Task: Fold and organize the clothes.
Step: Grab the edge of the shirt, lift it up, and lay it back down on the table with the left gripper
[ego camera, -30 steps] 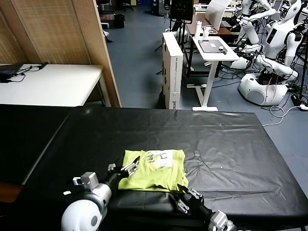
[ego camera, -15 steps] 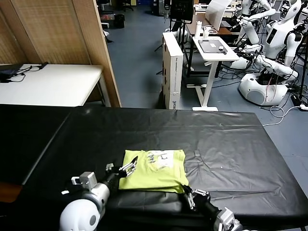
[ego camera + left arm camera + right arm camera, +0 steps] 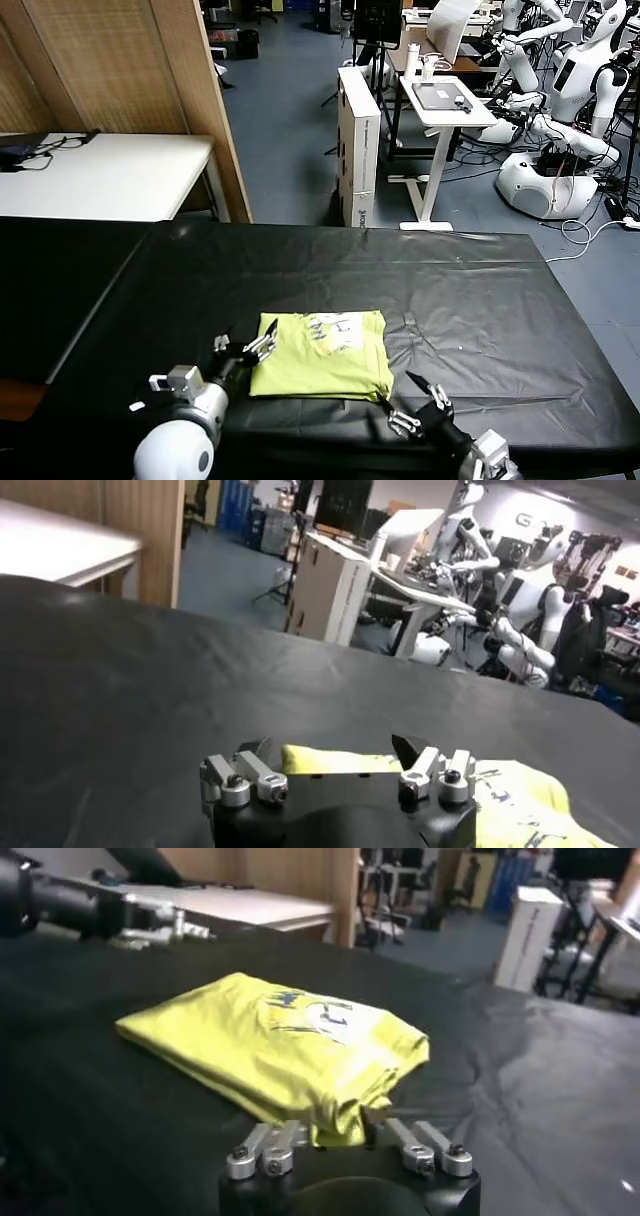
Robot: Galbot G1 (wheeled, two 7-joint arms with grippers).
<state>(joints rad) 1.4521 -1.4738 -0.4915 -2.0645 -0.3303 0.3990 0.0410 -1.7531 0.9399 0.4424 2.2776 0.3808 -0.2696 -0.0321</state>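
The T-shirt (image 3: 322, 355) lies folded into a compact, roughly square packet on the black table cover (image 3: 480, 290), in the lower centre of the head view, nearer the robot's edge of the table than the far one. It is a plain lime yellow-green knit, soft and matte, with a pale printed or label patch (image 3: 338, 330) on its upper face toward the far side; the layered fold edges are rounded and slightly uneven, most bunched at the lower right corner. The packet is a little wider than it is deep, so its long axis runs across the frame. The left gripper (image 3: 240, 350) sits at the packet's left edge, just beside it, jaws spread wide and holding nothing; in the left wrist view the cloth shows immediately beyond and between the two fingertips (image 3: 235, 780). The right gripper (image 3: 415, 402) sits lower right of the packet, at its near right corner with one fingertip right at the cloth, jaws likewise released and empty. In the right wrist view the bunched corner lies straight ahead of its fingers (image 3: 260, 1153). Judgement: the left gripper is the nearer; the fold appears complete, and what remains is tidying or shifting the packet. The cover is glossy, creased sheeting. A white side table (image 3: 100, 175) stands at upper left.
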